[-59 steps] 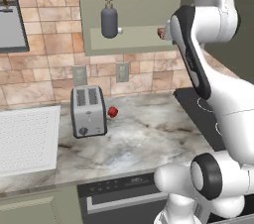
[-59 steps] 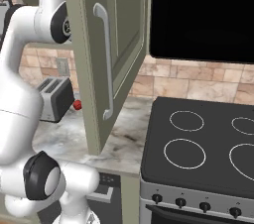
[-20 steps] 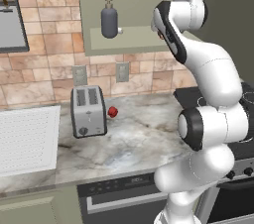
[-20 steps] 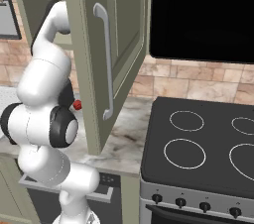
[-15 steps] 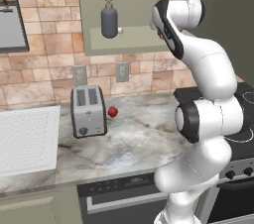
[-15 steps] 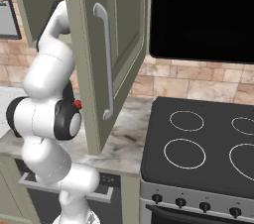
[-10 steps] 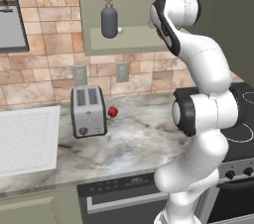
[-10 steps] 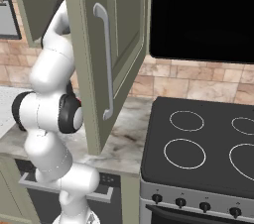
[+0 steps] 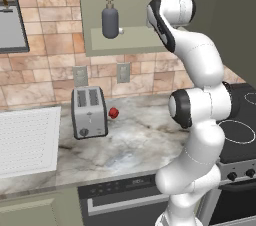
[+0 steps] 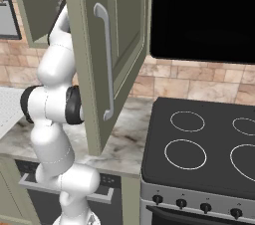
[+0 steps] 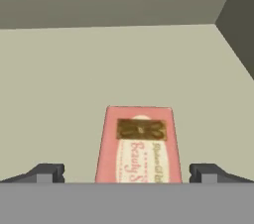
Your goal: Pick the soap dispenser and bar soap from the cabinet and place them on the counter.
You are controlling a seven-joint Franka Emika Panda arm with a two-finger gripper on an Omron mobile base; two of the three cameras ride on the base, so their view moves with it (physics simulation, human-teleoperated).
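We see the bar soap (image 11: pixel 138 144) lying flat on the floor of the cabinet (image 11: pixel 74 79), label side up, a pink block with a pale oval and a dark gold band near its far end. Its long axis runs straight away from the hand, near end toward us and far end toward the cabinet's back wall. The gripper (image 11: pixel 126 172) is spread wide, one dark fingertip (image 11: pixel 47 172) off the soap's left side and the other off its right, neither touching it.

In the left base view the soap dispenser (image 9: pixel 110 19) stands upright on the same cabinet floor, left of the arm, with its thin spout on top. Below, on the counter (image 9: pixel 140 145), we see a toaster (image 9: pixel 89 112) with a small red ball (image 9: pixel 114 113) just beside its right side. In the right base view the cabinet door (image 10: pixel 112 45) hangs open, its bar handle (image 10: pixel 105 64) vertical, and the stovetop (image 10: pixel 204 144) lies to the right.
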